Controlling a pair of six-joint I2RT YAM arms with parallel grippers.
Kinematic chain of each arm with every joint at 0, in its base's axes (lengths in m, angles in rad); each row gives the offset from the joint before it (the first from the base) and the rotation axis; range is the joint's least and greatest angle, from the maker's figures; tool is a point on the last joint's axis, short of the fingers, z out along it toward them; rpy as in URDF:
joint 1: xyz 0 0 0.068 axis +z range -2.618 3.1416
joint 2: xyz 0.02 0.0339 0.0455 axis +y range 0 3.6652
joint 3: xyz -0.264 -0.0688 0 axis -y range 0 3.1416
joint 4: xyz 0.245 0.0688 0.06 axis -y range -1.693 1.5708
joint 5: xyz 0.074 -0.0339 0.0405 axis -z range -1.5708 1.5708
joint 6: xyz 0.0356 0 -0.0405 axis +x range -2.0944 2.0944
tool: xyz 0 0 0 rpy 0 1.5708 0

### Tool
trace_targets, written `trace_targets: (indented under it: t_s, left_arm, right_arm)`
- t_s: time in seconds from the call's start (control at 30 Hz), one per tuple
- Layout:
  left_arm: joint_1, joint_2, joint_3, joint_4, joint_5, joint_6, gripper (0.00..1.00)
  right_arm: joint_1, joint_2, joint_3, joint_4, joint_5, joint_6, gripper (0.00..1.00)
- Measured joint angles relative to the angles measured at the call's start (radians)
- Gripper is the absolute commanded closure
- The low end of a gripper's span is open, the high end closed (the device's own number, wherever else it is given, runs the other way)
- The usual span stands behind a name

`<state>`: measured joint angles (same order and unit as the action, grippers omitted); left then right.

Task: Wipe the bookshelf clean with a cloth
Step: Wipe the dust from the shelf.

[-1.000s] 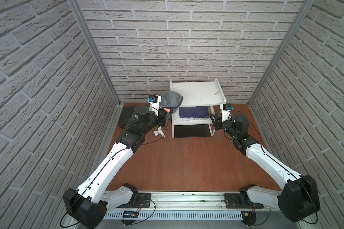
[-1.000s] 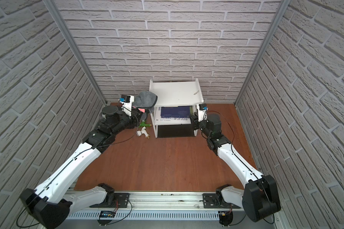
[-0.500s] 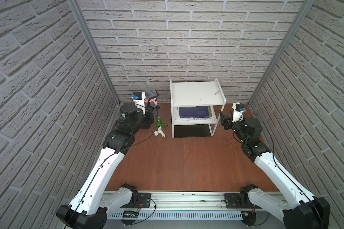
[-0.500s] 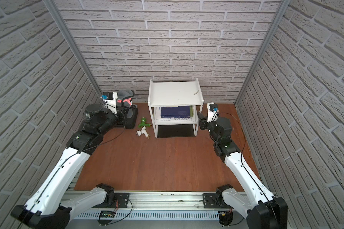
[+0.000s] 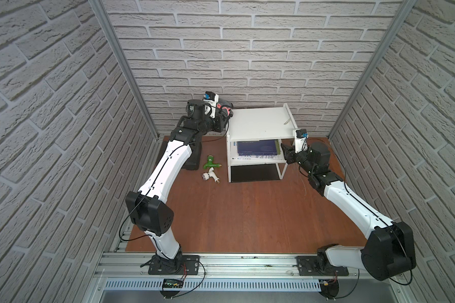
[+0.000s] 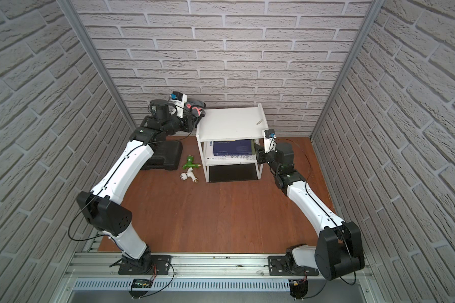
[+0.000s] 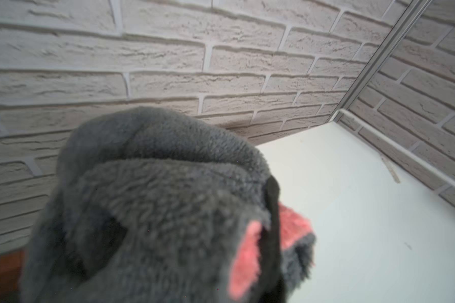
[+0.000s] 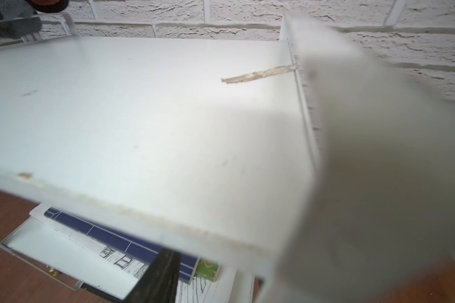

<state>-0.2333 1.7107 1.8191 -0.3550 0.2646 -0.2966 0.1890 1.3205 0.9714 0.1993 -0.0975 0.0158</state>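
Tabletop (image 5: pixel 247 215) bears bookshelf (image 5: pixel 258 123), black case (image 6: pixel 168 154), green fitting (image 5: pixel 210 164), white fitting (image 5: pixel 210 176).

Two high top views down over the whole scene; both wrist views close on the bookshelf (image 7: pixel 352 210) top.

Brick-pattern booth, wood floor, no windows in view.
Grey-white brick walls (image 5: pixel 247 52) on three sides, aluminium corner posts (image 5: pixel 123 65) at both back corners, reddish-brown wood-grain floor (image 5: pixel 247 210), slotted metal rail (image 5: pixel 247 265) along front edge; soft, even light.
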Motion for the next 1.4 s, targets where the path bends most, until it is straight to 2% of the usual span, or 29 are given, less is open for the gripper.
trace_targets:
  t_s: [0.1,0.2,0.27,0.4,0.47,0.53,0.7,0.77,0.9,1.03,1.1,1.17,1.27,1.33,1.4]
  left_arm:
    - [-0.004,-0.060,-0.073,0.014,-0.008,0.007,1.00]
    - [-0.008,-0.085,-0.072,-0.001,-0.011,0.015,1.00]
    - [-0.008,-0.048,-0.011,-0.021,-0.013,0.028,1.00]
    - [-0.007,0.099,0.189,-0.082,-0.037,0.056,1.00]
    - [-0.007,0.131,0.216,-0.090,-0.039,0.062,1.00]
    - [-0.014,0.101,0.169,-0.070,-0.055,0.068,1.00]
    - [-0.086,-0.138,-0.130,-0.003,-0.095,0.047,1.00]
    - [-0.114,-0.208,-0.192,-0.009,-0.114,0.043,1.00]
    - [-0.144,-0.188,-0.139,-0.049,-0.184,0.061,1.00]
    - [-0.133,0.006,0.113,-0.140,-0.232,0.081,1.00]
    - [-0.129,0.074,0.184,-0.145,-0.246,0.093,1.00]
    - [-0.146,0.062,0.159,-0.121,-0.283,0.106,1.00]
    - [-0.195,-0.029,0.049,-0.105,-0.381,0.113,1.00]
    - [-0.194,-0.108,-0.046,-0.087,-0.409,0.089,1.00]
    - [-0.155,-0.166,-0.130,-0.070,-0.406,0.050,1.00]
  right_arm:
    - [-0.007,0.000,0.000,-0.002,-0.012,-0.008,0.71]
    - [-0.017,0.000,-0.001,-0.002,-0.013,-0.014,0.82]
    - [-0.022,0.000,-0.003,-0.001,-0.015,-0.022,0.89]
    - [-0.022,-0.001,-0.009,0.008,-0.021,-0.027,0.97]
    - [-0.022,-0.005,-0.014,0.013,-0.021,-0.027,0.97]
    - [-0.022,-0.009,-0.019,0.014,-0.024,-0.027,0.97]
    - [-0.028,-0.025,-0.035,0.018,-0.036,-0.022,0.97]
    - [-0.029,-0.028,-0.042,0.026,-0.040,-0.019,0.97]
    - [-0.029,-0.031,-0.055,0.051,-0.048,-0.015,0.97]
    - [-0.028,-0.038,-0.060,0.047,-0.050,-0.004,0.97]
    - [-0.027,-0.040,-0.061,0.050,-0.044,0.002,0.97]
    - [-0.027,-0.043,-0.066,0.051,-0.035,0.010,0.97]
    - [-0.026,-0.050,-0.076,0.059,-0.032,0.014,0.97]
    - [-0.023,-0.050,-0.078,0.064,-0.032,0.013,0.97]
    - [-0.020,-0.050,-0.079,0.066,-0.031,0.012,0.97]
